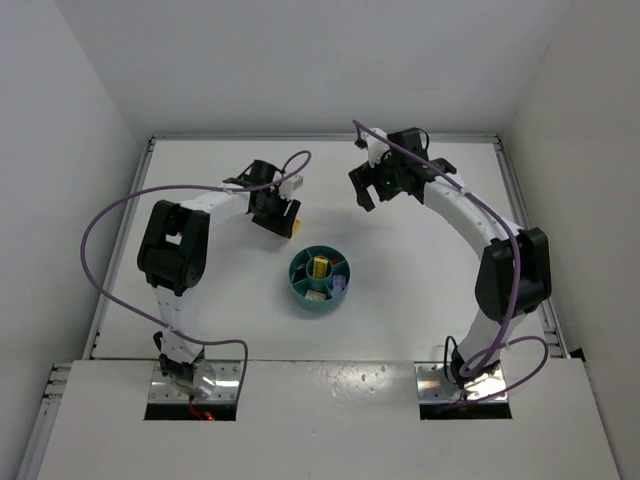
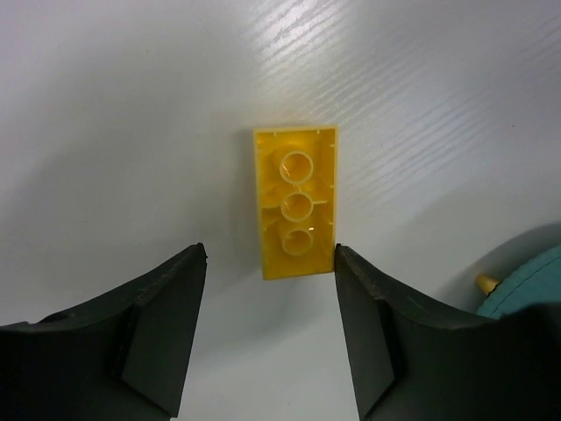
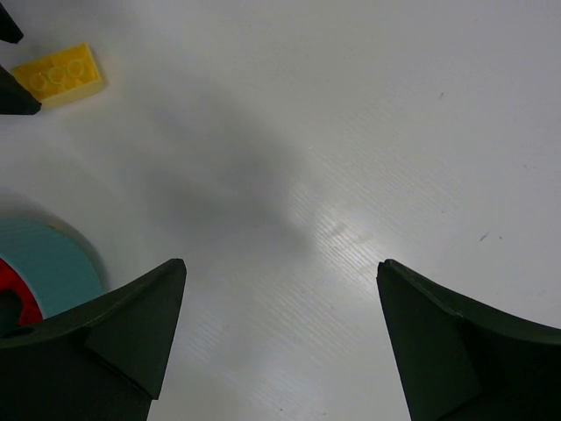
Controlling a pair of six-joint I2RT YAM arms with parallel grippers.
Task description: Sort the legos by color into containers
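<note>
- Left end effector [image 2: 270,329]: its two dark, matte, wedge-shaped fingers stand spread apart, holding nothing.
- Just ahead of its fingertips, right of centre in the gap between them, a yellow brick [image 2: 296,202] lies on the surface [image 2: 105,123]. In the left wrist view it shows a hollow side with three round tubes in a row, long axis pointing away from the fingers.
- The brick looks like hard, glossy plastic: rigid, very light, unlikely to break, but smooth enough to skid or pop free if pinched off-centre. Best hold, as a judgement: across the two long flat sides, at mid-length.
- To the right of those fingers, a curved rim of the teal dish [image 2: 526,285] enters the view, with a yellow piece at its edge.
- From above, the round dish [image 1: 300,282] has a central cup ringed by sections; yellow, purple and pale pieces already sit inside.
- Right end effector [image 3: 280,342]: fingers wide apart and empty, over bare white, faintly ribbed surface; the yellow brick lies far to its upper left.
</note>
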